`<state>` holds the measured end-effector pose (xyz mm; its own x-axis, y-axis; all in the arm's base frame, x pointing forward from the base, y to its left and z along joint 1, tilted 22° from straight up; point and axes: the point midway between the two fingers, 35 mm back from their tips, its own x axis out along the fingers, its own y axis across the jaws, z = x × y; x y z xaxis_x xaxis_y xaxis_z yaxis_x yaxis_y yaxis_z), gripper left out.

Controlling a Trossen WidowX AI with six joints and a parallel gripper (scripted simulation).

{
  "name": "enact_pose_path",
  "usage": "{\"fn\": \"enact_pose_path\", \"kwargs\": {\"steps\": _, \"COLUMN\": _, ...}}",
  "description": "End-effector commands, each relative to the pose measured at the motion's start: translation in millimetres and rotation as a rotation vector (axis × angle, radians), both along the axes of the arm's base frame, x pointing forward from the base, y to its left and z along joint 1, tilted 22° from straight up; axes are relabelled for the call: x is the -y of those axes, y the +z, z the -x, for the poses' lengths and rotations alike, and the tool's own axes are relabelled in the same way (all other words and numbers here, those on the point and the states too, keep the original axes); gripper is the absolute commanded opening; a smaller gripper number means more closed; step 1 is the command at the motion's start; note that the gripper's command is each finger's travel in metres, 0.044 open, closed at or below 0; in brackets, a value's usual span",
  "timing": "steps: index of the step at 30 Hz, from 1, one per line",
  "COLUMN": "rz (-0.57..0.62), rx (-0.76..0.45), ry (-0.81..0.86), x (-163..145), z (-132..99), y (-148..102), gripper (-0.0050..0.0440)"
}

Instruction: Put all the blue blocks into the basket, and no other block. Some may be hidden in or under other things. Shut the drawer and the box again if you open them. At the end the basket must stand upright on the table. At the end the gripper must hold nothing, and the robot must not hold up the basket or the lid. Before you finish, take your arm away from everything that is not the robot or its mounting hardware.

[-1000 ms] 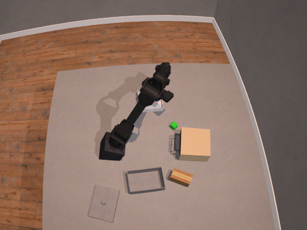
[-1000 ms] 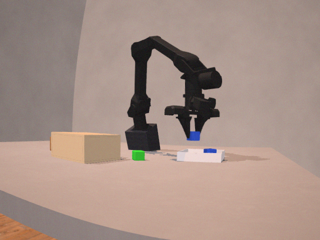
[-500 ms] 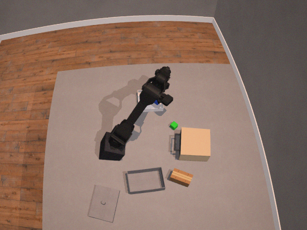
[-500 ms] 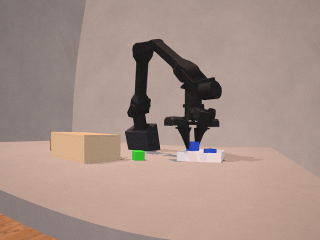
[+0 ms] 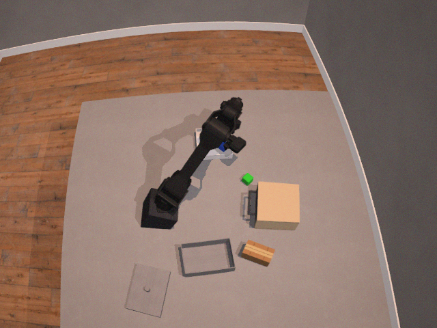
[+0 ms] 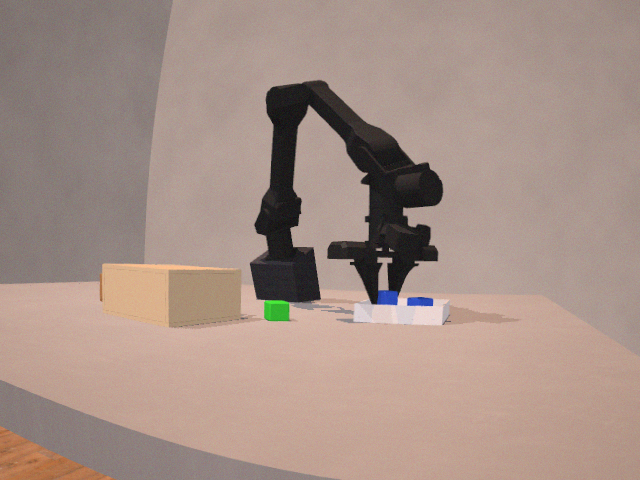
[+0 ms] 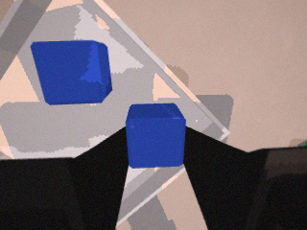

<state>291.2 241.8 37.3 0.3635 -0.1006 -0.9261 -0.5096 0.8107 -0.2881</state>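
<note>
My gripper [image 6: 386, 295] is shut on a blue block [image 7: 155, 135] and holds it low inside the white basket [image 6: 401, 311], just above its floor. The held block also shows in the exterior view [image 6: 387, 297] and from above [image 5: 222, 145]. A second blue block [image 7: 71, 72] lies on the basket floor beside it, seen also in the exterior view [image 6: 419, 301]. The basket [image 5: 214, 149] stands upright on the table, mostly hidden by my arm from above. A green block [image 5: 247, 178] lies on the table between the basket and the drawer unit.
The tan drawer unit [image 5: 277, 205] stands right of my base with its drawer [image 5: 250, 203] pulled slightly out. An open grey box [image 5: 206, 256] and its lid [image 5: 147, 289] lie near the front. A wooden striped block [image 5: 257, 252] lies beside the box.
</note>
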Motion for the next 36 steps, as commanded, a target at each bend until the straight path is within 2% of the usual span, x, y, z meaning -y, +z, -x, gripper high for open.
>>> {"fn": "enact_pose_path", "kwargs": {"steps": 1, "rz": 0.004, "rx": -0.01, "ry": 0.004, "x": 1, "z": 0, "y": -7, "gripper": 0.0}}
{"fn": "enact_pose_path", "kwargs": {"steps": 13, "rz": 0.004, "rx": -0.01, "ry": 0.004, "x": 1, "z": -2, "y": -11, "gripper": 0.0}}
{"fn": "enact_pose_path", "kwargs": {"steps": 14, "rz": 0.004, "rx": -0.01, "ry": 0.004, "x": 1, "z": -2, "y": -11, "gripper": 0.0225}}
{"fn": "enact_pose_path", "kwargs": {"steps": 25, "rz": 0.004, "rx": -0.01, "ry": 0.004, "x": 1, "z": -2, "y": -11, "gripper": 0.0225}}
{"fn": "enact_pose_path", "kwargs": {"steps": 36, "rz": 0.004, "rx": -0.01, "ry": 0.004, "x": -6, "z": 24, "y": 57, "gripper": 0.0225}}
